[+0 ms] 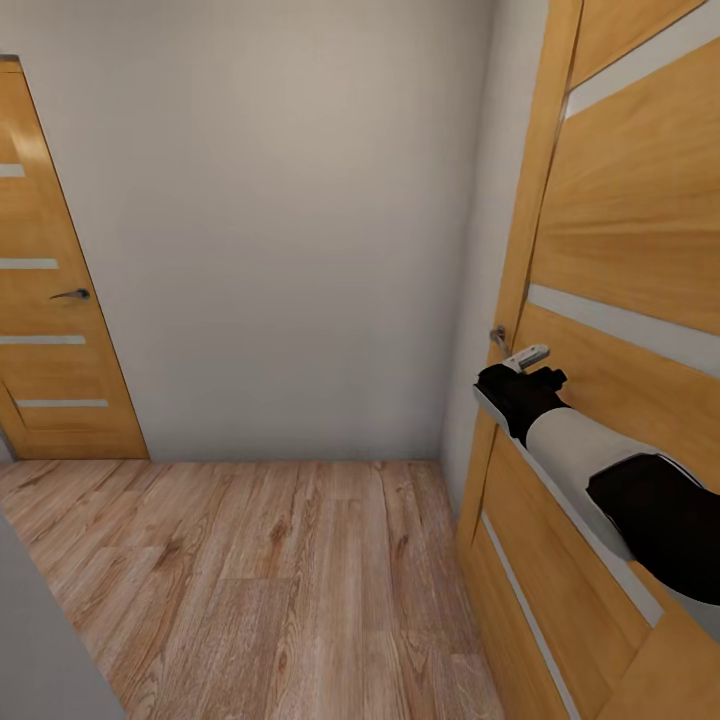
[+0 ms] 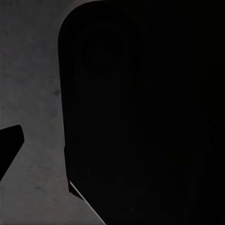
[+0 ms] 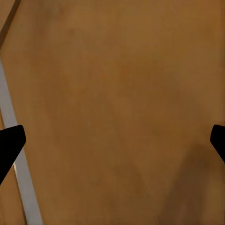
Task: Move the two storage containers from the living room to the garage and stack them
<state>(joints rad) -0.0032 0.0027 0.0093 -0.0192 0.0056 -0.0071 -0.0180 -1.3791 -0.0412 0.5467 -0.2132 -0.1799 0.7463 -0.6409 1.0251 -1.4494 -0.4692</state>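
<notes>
The two orange-red storage containers are out of view. I face a corner of a hallway with light wood-plank flooring (image 1: 270, 570). My right arm reaches forward to a wood-panelled door (image 1: 620, 250) on the right, and my right gripper (image 1: 522, 372) sits just below its metal handle (image 1: 498, 338). In the right wrist view the right gripper (image 3: 112, 143) is open, its fingertips (image 3: 9, 145) spread wide against the door's brown panel (image 3: 122, 93). In the left wrist view one fingertip (image 2: 8, 147) of the left gripper (image 2: 112, 140) stands far out beside a dark rounded shape (image 2: 140, 117), over grey ground.
A plain grey-white wall (image 1: 270, 230) closes the hallway ahead. A second wood-panelled door (image 1: 50, 300) with a dark handle (image 1: 72, 294) stands shut at the left. A grey wall edge (image 1: 40, 640) cuts in at the lower left.
</notes>
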